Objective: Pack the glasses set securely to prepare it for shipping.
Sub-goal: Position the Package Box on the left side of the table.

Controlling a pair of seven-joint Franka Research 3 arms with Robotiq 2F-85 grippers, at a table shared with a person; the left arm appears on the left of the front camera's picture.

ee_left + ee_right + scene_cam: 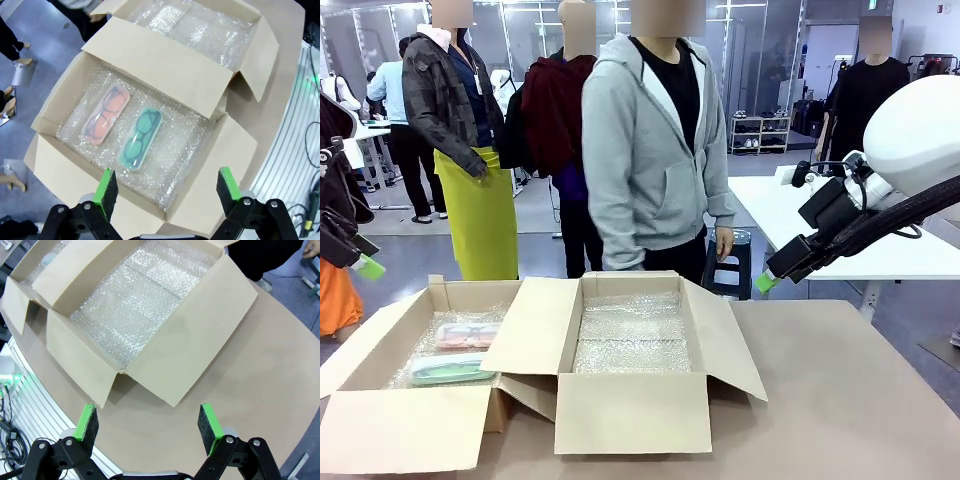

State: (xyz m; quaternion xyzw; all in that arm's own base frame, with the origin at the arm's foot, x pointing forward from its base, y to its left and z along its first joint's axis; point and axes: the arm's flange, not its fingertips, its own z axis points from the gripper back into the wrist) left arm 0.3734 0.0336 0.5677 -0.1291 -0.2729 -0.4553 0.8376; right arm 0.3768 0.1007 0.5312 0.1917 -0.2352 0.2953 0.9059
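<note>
The left gripper (166,189) has its two green-padded fingers (107,187) spread wide with nothing between them. It hangs in the air above an open cardboard box (60,165), looking down into it. On the bubble wrap lining (185,145) of that box lie both cases of the glasses set. In the left wrist view, the translucent pink case (106,115) sits at about 10 o'clock from the picture's middle, with dark-rimmed glasses visible through it. The mint green case (140,138) lies just beside it, toward 7 o'clock from the middle, parallel to the pink one with a narrow gap between them. Dark frames show through its lid too.

The right gripper (150,422) also has its fingers (88,422) spread wide and holds nothing. It hovers above the brown table (260,365), with a second open cardboard box (200,335) at 12 o'clock from its fingertips. This box holds only a bubble wrap sheet (135,300) across its floor.

In the front view, the two boxes stand side by side, flaps folded outward. The box with the cases is at 8 o'clock from the picture's middle, the other near the centre. The left gripper's green tip is at the 9 o'clock edge, and the right arm (910,150) comes in at 3 o'clock. A person in a grey hoodie (645,150) stands at 12 o'clock, beyond the table's far side.
</note>
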